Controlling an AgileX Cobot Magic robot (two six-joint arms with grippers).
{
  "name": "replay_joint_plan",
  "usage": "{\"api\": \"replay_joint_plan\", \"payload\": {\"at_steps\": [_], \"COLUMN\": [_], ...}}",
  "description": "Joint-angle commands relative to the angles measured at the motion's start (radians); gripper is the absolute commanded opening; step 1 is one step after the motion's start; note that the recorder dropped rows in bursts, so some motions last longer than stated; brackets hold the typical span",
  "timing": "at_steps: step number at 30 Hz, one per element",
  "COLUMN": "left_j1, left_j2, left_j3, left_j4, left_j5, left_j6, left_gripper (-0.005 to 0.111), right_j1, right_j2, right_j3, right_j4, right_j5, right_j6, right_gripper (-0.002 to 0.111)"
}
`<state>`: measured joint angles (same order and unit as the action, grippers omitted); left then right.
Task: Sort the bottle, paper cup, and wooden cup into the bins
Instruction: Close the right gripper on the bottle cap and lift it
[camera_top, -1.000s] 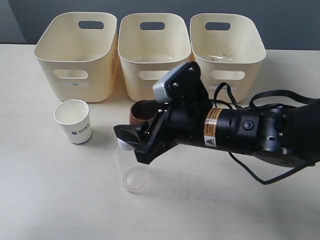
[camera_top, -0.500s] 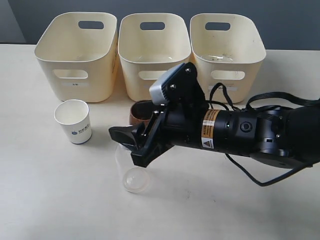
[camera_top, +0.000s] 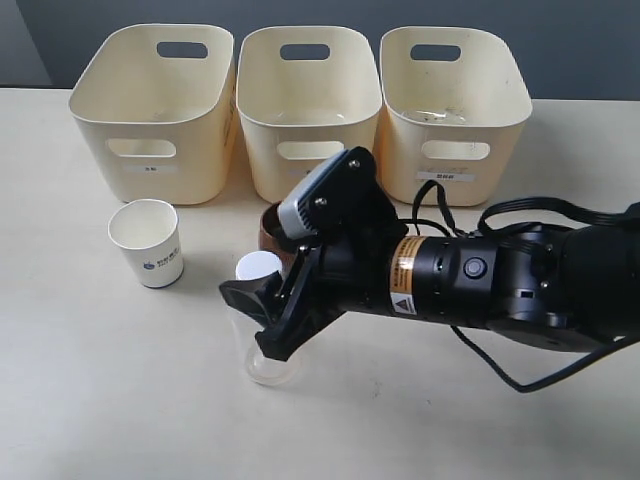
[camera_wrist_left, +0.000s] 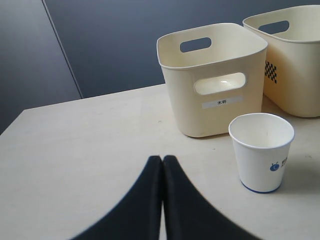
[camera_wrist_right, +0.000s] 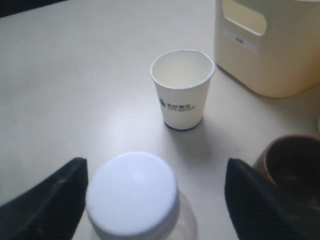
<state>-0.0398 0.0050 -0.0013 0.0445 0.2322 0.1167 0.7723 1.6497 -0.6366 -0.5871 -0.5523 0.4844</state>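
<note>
left hand (camera_wrist_left: 162, 200): closed, black fingers pressed together, nothing between them. Sits low over the tabletop (camera_top: 100, 400); the paper cup and left bin are ahead of it in the left wrist view.
left bin (camera_top: 100, 130): cream, at the tabletop's far edge, first of a row of three. Small white label under the front handle cut-out.
paper cup (camera_top: 146, 243): upright, mouth up, in front of the left bin and apart from it. Blue logo on its side.
bottle (camera_top: 259, 266): upright, mid-tabletop, right of the paper cup and well apart from it. White cap on, clear body.
right hand (camera_top: 248, 320): open wide, one finger on each side of the bottle at cap height. The right wrist view shows a clear gap only on the right, so no grip.
wooden cup (camera_top: 270, 235): upright, just behind the bottle, in front of the middle bin. Mostly hidden by the right arm, only its left part shows.
middle bin (camera_top: 260, 160): far edge, just beside the left bin.
right bin (camera_top: 500, 150): far edge, last in the row, just beside the middle bin. The arm's cable runs in front of it.
</note>
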Motion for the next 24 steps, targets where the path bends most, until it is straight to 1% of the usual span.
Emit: {"api": "replay_joint_plan", "payload": {"at_steps": [1, 8, 10, 13, 17, 21, 22, 24], "left_j1": [-0.003, -0.003, -0.003, -0.003, -0.003, -0.003, -0.003, -0.003], "left_j2": [-0.005, -0.005, -0.005, -0.005, -0.005, -0.005, -0.005, -0.005], "left_j3": [0.001, 0.001, 0.001, 0.001, 0.001, 0.001, 0.001, 0.001], "left_j4": [-0.001, -0.001, -0.001, -0.001, -0.001, -0.001, -0.001, -0.001], "left_j5": [-0.001, -0.001, -0.001, -0.001, -0.001, -0.001, -0.001, -0.001], "left_j6": [-0.002, -0.002, -0.002, -0.002, -0.002, -0.002, -0.002, -0.002], "left_gripper": [0.000, 0.000, 0.000, 0.000, 0.000, 0.000, 0.000, 0.000], "right_j1": [0.002, 0.007, 0.007, 0.007, 0.007, 0.007, 0.007, 0.007], "right_j2": [0.001, 0.001, 0.001, 0.001, 0.001, 0.001, 0.001, 0.001], "right_j3": [0.002, 0.002, 0.002, 0.002, 0.002, 0.002, 0.002, 0.002], "right_j4": [0.015, 0.017, 0.017, 0.017, 0.017, 0.017, 0.017, 0.041], "right_j5": [0.020, 0.007, 0.007, 0.007, 0.004, 0.004, 0.004, -0.005], "right_j6": [-0.023, -0.023, -0.023, -0.023, -0.023, -0.021, -0.021, -0.019], "right_gripper": [0.072, 0.072, 0.068, 0.052, 0.024, 0.002, -0.001, -0.001]}}
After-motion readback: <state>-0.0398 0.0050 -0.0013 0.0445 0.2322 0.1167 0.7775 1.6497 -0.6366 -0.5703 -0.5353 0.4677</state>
